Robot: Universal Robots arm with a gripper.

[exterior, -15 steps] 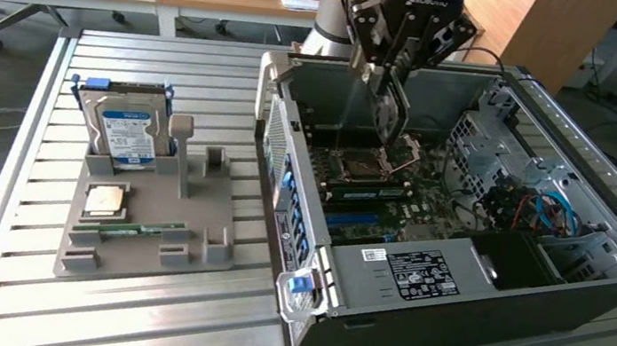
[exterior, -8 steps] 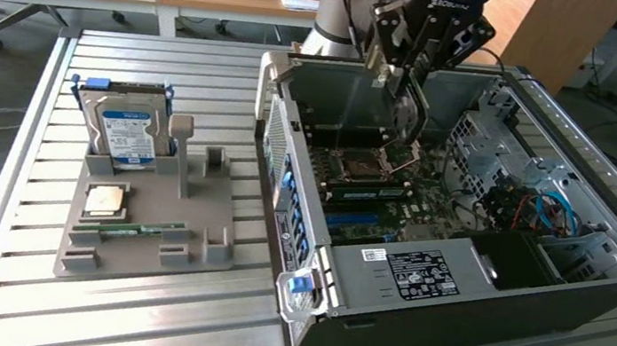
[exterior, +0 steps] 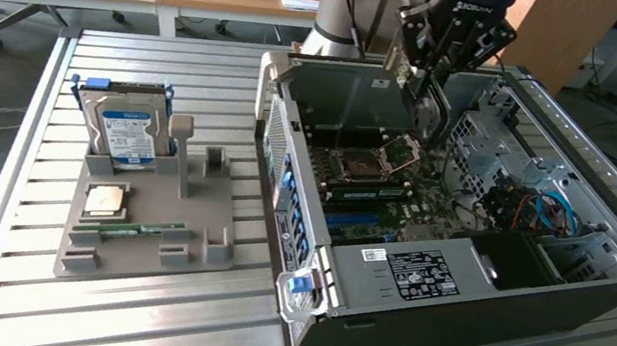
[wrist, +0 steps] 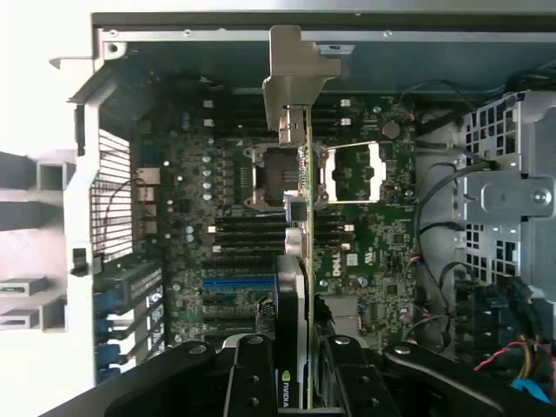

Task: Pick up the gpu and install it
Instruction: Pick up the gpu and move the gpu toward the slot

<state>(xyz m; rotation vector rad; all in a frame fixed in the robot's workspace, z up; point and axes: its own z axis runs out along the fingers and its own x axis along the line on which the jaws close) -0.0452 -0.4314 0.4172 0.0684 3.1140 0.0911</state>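
The gpu carries a green-and-white NVIDIA logo on its edge. The motherboard bears white DELL lettering beside the socket. The gripper shows white ROBOTIQ lettering on its body. The print on the power supply label is too small to read.

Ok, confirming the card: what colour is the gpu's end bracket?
Silvery grey metal; the gpu's bracket shows best in the wrist view.
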